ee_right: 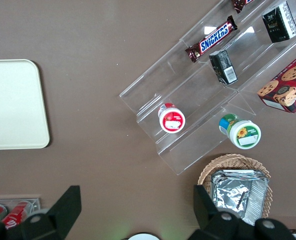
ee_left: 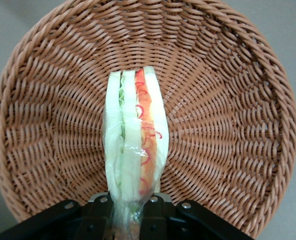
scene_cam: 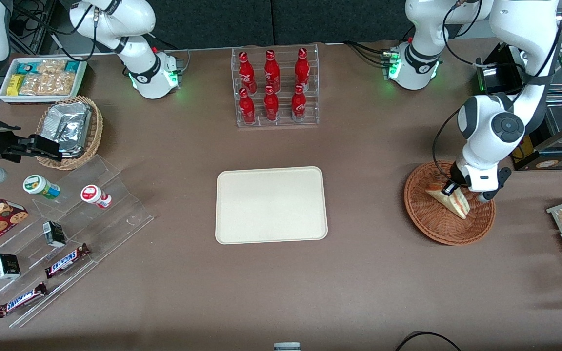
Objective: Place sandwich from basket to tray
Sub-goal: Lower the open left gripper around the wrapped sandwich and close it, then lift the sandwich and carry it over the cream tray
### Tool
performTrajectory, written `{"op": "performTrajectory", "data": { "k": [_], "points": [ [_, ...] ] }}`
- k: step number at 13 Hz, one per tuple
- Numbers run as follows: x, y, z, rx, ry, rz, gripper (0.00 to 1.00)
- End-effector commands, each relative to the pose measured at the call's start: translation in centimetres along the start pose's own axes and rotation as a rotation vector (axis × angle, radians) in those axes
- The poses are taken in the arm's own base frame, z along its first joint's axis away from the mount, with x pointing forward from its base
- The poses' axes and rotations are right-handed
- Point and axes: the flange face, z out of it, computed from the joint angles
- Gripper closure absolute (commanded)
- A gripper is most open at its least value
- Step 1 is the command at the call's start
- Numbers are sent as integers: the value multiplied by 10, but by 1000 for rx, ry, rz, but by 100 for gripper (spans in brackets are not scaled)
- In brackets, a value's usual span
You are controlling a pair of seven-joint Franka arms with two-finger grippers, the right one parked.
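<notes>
Over basket [scene_cam: 449, 204], claw [ee_left: 128, 210] pinching sandwich [ee_left: 135, 140], wrist and front cams

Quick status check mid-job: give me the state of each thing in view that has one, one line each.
gripper: down in the basket, shut on the sandwich's end.
sandwich: on edge, wrapped in clear film, over the basket.
basket: upright on the table, holds only the sandwich.
tray: flat on the table, nothing on it.
cola bottles: six, upright in the clear rack, capped.
foil packet: closed, lying in the tan basket.
</notes>
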Motion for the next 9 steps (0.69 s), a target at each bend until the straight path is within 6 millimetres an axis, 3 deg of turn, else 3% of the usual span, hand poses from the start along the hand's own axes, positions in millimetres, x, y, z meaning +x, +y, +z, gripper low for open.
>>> {"op": "performTrajectory", "data": {
  "k": [1, 5, 7, 9],
  "points": [
    [11, 20, -48, 76, -23, 30, 85],
    [-9, 80, -137, 258, -63, 150, 85],
    [-36, 113, -188, 285, -65, 195, 85],
    [-68, 142, -215, 261, -54, 256, 85]
  ]
}}
